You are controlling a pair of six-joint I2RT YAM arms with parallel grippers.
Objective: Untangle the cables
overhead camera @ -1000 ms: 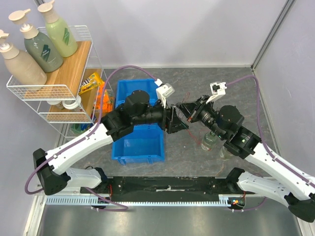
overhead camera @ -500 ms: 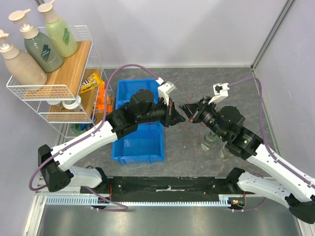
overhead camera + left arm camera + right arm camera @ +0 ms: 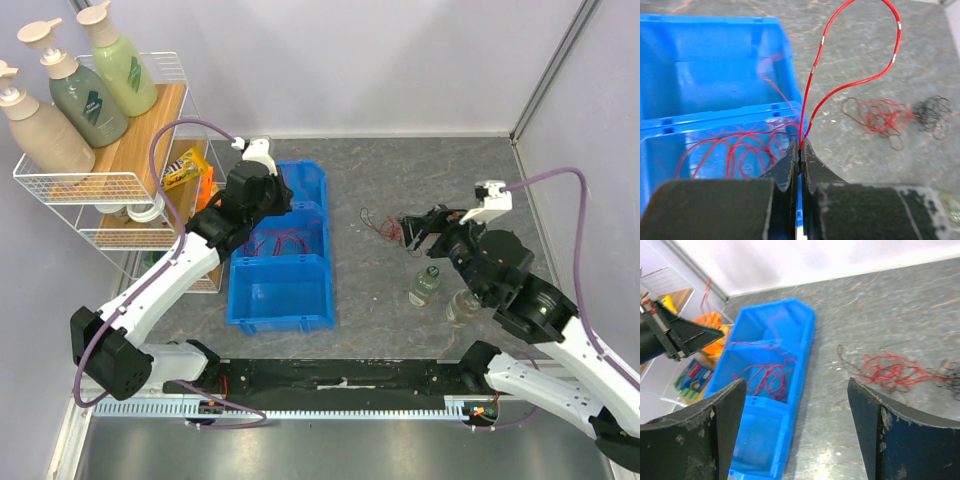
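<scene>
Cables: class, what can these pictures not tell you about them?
1. Left wrist: red wire, its end hidden inside the shut left hand.
2. Right wrist: black tangle, cut off by the right edge.
3. Top view: strands in the bin, too thin to count, partly under the left arm.

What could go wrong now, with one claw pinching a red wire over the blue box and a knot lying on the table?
1. The left gripper is shut on a red cable above the blue bin; pulling might snag it on the bin's wall.
2. The tangle on the table mixes red and black strands; a tug could tighten it.
3. Two bottles stand beside the right arm and might get knocked over.
</scene>
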